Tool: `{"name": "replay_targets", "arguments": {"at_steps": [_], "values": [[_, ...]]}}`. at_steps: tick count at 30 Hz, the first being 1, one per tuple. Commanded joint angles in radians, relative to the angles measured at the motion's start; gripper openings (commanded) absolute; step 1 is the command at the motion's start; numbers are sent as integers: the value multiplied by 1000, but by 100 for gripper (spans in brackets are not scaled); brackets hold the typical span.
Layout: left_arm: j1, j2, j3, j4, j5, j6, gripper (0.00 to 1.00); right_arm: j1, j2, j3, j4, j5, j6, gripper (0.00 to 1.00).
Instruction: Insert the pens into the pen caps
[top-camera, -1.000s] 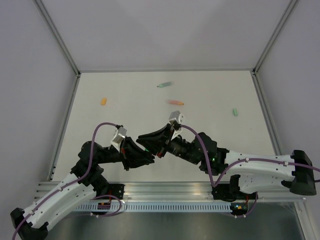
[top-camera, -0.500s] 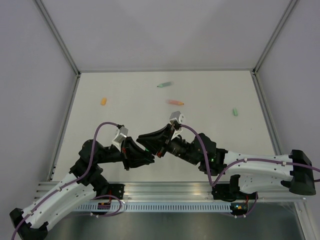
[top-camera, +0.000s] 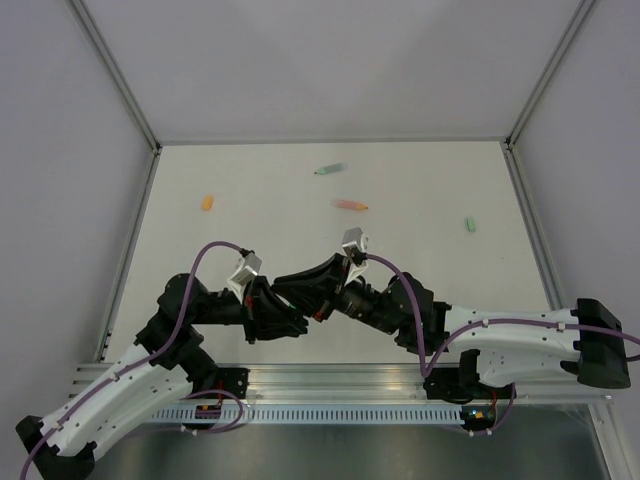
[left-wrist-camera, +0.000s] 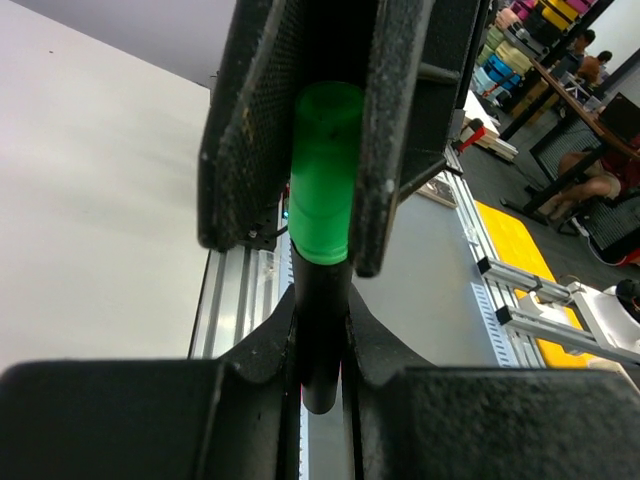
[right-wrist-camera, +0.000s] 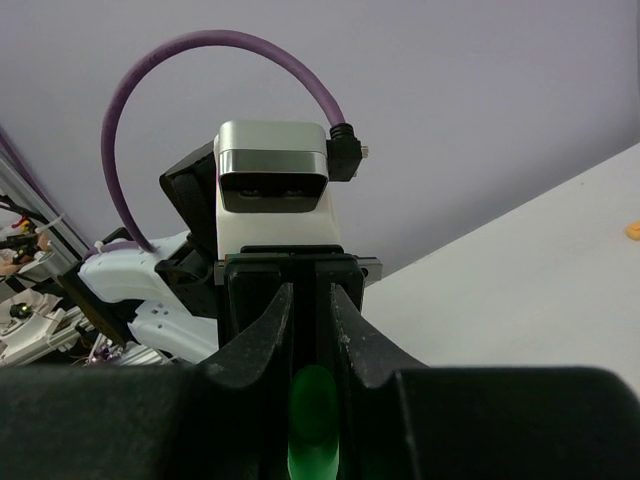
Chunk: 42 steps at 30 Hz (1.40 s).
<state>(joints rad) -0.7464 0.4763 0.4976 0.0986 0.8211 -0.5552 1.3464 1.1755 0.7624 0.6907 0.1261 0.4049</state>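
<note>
down by the near edge, the left wrist view catches what the overhead hides: left gripper clamped on the black pen, bright green cap on its end, pinched by the right gripper. farther out, overhead only: mint cap, salmon pen, orange cap, mint pen, all loose.

A white table sits inside a booth of pale grey walls. Slim metal posts run down to its far corners, and a silver rail and a slotted strip lie along its near edge. Past that edge, the left wrist view shows a grey floor with a yellow patch, aluminium bars, stacked coloured bins and blurred people seated by a desk.
</note>
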Motion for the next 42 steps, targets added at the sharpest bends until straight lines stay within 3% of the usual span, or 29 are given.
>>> {"name": "replay_targets", "arguments": {"at_steps": [1,6,12,21,25,36,42], "values": [[22,-22,177,328,-191,-2,2,92,118,-120,-462,-243,32,0],[22,-42,205,228,-230,52,2,112,57,-140,-513,-185,43,0],[22,-25,197,251,-258,52,2,140,52,-161,-464,-108,68,0],[24,1,179,325,-270,18,2,192,191,-189,-195,-3,118,0],[24,-22,232,242,-290,70,2,214,214,-228,-99,20,133,0],[24,-21,300,87,-321,153,2,290,223,-229,-146,95,140,0],[22,25,275,230,-238,54,2,324,328,-189,-80,89,74,0]]}}
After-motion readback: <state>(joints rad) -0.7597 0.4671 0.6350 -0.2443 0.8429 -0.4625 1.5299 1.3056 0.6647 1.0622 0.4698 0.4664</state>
